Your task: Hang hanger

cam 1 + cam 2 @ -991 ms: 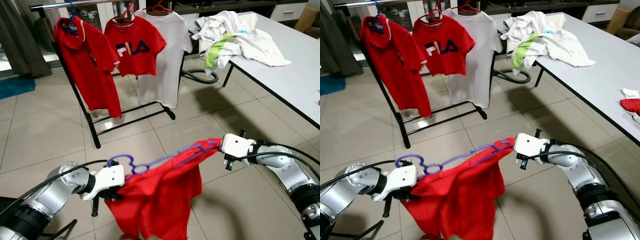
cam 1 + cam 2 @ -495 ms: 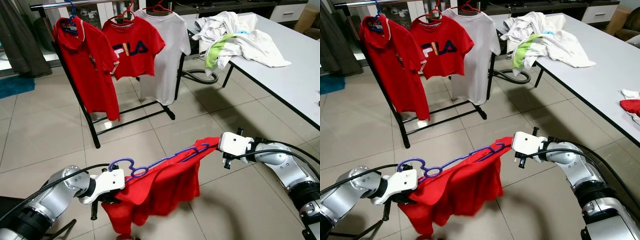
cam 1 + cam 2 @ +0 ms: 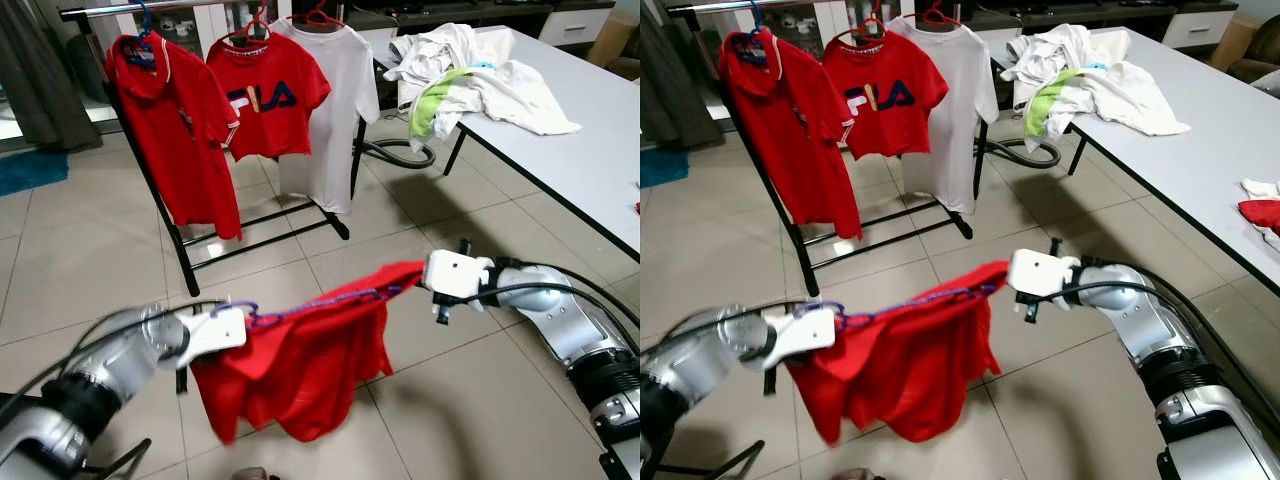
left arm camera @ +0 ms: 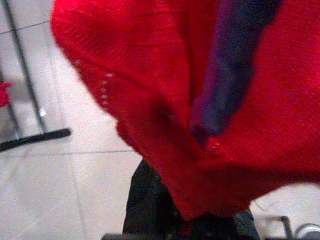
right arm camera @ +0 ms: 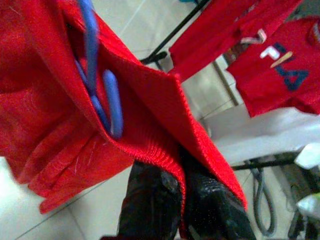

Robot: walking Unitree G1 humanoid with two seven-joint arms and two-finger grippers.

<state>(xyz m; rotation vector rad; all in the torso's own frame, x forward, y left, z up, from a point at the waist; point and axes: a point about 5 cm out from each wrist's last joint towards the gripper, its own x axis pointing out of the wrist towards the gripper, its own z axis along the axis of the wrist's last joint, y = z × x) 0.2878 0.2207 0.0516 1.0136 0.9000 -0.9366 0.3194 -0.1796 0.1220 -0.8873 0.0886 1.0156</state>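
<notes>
Left eye view: the purple hanger (image 3: 320, 303), its looped hook still showing, slants up toward the right gripper along the top edge of the soft red shirt (image 3: 295, 365). Left gripper (image 3: 215, 335) and right gripper (image 3: 440, 285) each pinch a shirt edge. Behind, a black rack (image 3: 185, 250) stands on glossy beige tile floor (image 3: 60, 270).

Rack (image 3: 186, 262): stood far left, three garments hung on it.
Table (image 3: 590, 160): placed right, clothes pile (image 3: 470, 70) heaped on its far end.
Held shirt (image 3: 300, 355): stretched between left gripper (image 3: 215, 335) and right gripper (image 3: 440, 285), before the rack.
</notes>
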